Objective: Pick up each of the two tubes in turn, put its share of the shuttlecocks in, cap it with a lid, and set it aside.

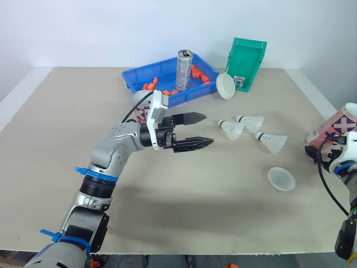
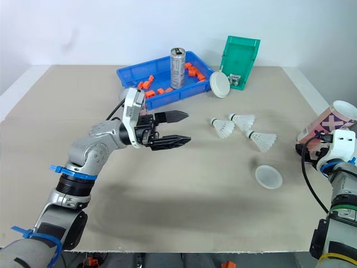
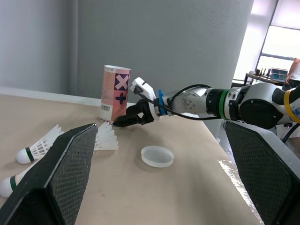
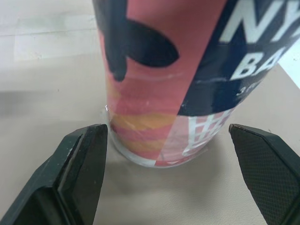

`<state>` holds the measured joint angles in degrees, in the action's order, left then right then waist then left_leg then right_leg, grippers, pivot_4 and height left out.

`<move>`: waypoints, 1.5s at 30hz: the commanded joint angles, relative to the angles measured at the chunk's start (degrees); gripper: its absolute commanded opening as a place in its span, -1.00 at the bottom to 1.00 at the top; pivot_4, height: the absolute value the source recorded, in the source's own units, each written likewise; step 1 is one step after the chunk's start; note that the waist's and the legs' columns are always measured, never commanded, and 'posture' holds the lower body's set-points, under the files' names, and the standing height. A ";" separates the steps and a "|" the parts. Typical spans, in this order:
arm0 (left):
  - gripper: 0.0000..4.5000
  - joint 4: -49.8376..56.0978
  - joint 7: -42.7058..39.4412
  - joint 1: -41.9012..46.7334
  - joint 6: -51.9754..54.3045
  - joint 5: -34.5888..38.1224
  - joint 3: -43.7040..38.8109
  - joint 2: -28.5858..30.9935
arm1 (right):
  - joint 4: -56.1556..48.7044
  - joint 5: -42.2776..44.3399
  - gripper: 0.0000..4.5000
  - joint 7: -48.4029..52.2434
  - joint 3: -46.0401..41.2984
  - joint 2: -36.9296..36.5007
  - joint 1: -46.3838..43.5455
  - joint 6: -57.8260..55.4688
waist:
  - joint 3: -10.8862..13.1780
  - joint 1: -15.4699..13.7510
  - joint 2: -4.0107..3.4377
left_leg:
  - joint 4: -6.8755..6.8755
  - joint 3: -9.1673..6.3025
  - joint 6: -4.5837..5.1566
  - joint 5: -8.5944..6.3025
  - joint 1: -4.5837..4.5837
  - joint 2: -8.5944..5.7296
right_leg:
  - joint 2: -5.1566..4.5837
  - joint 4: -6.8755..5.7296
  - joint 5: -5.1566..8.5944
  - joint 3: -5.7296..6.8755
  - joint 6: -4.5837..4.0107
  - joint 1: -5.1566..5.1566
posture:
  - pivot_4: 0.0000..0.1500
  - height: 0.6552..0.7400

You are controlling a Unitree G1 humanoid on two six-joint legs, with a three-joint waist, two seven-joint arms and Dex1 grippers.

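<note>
Beige tabletop (image 1: 184,212). Blue plastic tray (image 1: 139,75) w/ orange bits at far edge, green plastic bin (image 1: 248,58) beside it. L gripper (image 1: 208,129) hovers over mid-table, jaws wide apart, empty, pointing twd three white feather shuttlecocks (image 1: 251,121). Pink-and-navy printed tube (image 1: 334,125) upright at table's right edge, betw. spread fingers of R gripper (image 4: 167,129), not clamped. Clear round lid (image 1: 281,178) flat near shuttlecocks; white round lid (image 1: 225,86) leans on tray.

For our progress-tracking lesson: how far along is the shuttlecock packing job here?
Done: nothing visibly; three shuttlecocks lie loose on the table, a lid beside them. In hand: the right tool stands open at the base of the upright tube, not yet gripping. The left tool hangs open, empty. Left: filling, capping and setting aside both tubes.
</note>
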<state>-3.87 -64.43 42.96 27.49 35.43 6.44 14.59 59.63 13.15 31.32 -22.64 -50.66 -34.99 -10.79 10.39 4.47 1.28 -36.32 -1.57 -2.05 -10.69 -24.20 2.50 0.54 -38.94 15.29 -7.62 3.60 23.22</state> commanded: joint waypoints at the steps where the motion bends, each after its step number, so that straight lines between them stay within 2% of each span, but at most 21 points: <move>1: 1.00 2.35 -0.28 -0.27 -0.03 0.79 -0.89 0.25 | -2.84 0.24 0.97 1.46 -0.39 -2.63 0.78 -0.75 | 0.00 0.00 0.00 | 0.00 0.00 0.00 0.00 0.00 -0.01 | 0.00 0.00 0.01 -0.01 0.01 0.00 | 1.00 1.00; 8: 1.00 3.21 -1.66 -1.60 0.13 -0.12 -1.03 3.65 | -9.99 0.99 0.97 6.21 -0.69 -4.26 6.47 -4.78 | -0.01 0.06 -0.01 | 0.00 -0.01 0.00 0.00 0.01 -0.01 | 0.02 0.00 0.01 -0.02 0.02 0.00 | 1.00 1.00; 11: 1.00 4.94 -0.76 -3.27 0.74 -0.20 -2.07 6.26 | -16.76 2.93 0.97 10.11 -2.19 -5.33 11.10 -7.28 | -0.01 0.04 -0.01 | 0.00 -0.01 0.00 0.00 0.01 0.00 | 0.02 0.00 0.01 -0.03 0.02 0.00 | 1.00 1.00; 14: 1.00 8.75 2.69 -7.07 3.53 1.06 -4.57 8.83 | -30.16 7.95 0.97 16.44 -5.67 -6.16 18.78 -11.36 | -0.02 -0.01 -0.14 | 0.03 -0.03 0.00 0.00 0.00 0.01 | 0.03 -0.01 0.06 -0.02 0.06 0.00 | 1.00 1.00; 18: 1.00 14.43 8.49 -15.19 8.67 2.39 -7.68 11.70 | -54.57 15.16 0.97 21.94 -8.62 -5.62 28.52 -17.30 | -0.01 0.24 -0.22 | 0.03 -0.03 0.01 -0.02 0.02 0.05 | 0.04 -0.01 0.09 -0.03 0.08 -0.01 | 1.00 1.00; 23: 1.00 21.27 13.29 -22.57 11.42 3.09 -9.42 13.88 | -69.47 18.58 0.97 19.98 -6.75 -4.88 27.60 -22.26 | 0.06 0.26 -0.11 | -0.03 -0.08 -0.06 0.07 0.06 0.07 | 0.06 -0.04 -0.08 0.00 0.08 -0.03 | 1.00 1.00; 26: 1.00 24.25 17.66 -26.83 13.08 4.48 -12.90 13.87 | -77.28 20.76 0.97 19.23 -0.27 -2.44 23.24 -23.33 | 0.09 0.00 -0.03 | -0.13 -0.09 -0.12 0.17 0.02 0.04 | 0.05 -0.03 -0.05 0.00 -0.13 -0.05 | 1.00 1.00; 31: 1.00 24.11 23.36 -31.81 12.69 6.35 -18.04 12.34 | -81.08 19.61 0.97 16.19 7.64 3.60 18.37 -21.95 | 0.13 0.09 0.15 | -0.09 -0.03 -0.19 0.23 0.02 0.15 | 0.12 -0.02 -0.10 -0.05 -0.21 0.04 | 1.00 1.00; 34: 1.00 20.21 22.42 -33.61 7.11 1.55 -17.55 13.59 | -80.44 17.67 0.97 15.39 10.98 6.31 17.29 -19.96 | 0.13 -0.51 0.16 | -0.08 -0.03 -0.19 0.23 -0.08 0.11 | 0.09 -0.01 -0.10 -0.04 -0.14 0.09 | 1.00 1.00; 39: 1.00 12.12 21.47 -30.77 -1.69 -5.17 -15.39 13.84 | -83.18 18.67 0.97 15.18 13.44 9.64 17.22 -19.00 | 0.13 -0.80 0.18 | -0.06 -0.04 -0.22 0.21 -0.19 0.06 | 0.03 0.14 -0.08 -0.04 -0.10 0.11 | 1.00 1.00; 45: 1.00 2.45 16.73 -25.17 -9.48 -9.30 -12.04 12.95 | -86.42 18.89 0.97 13.66 14.92 12.29 19.14 -19.48 | 0.13 -0.83 0.19 | -0.02 -0.07 -0.22 0.21 -0.21 0.08 | 0.06 0.14 -0.15 0.01 -0.02 0.14 | 1.00 1.00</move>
<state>0.34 -45.93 16.37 20.91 27.11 -5.97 27.65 -23.90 31.22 45.80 -7.21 -38.65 -16.11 -30.80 10.51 3.64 1.47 -36.33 -1.64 -2.26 -10.48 -24.41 2.59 0.60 -38.81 15.13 -7.61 3.58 23.37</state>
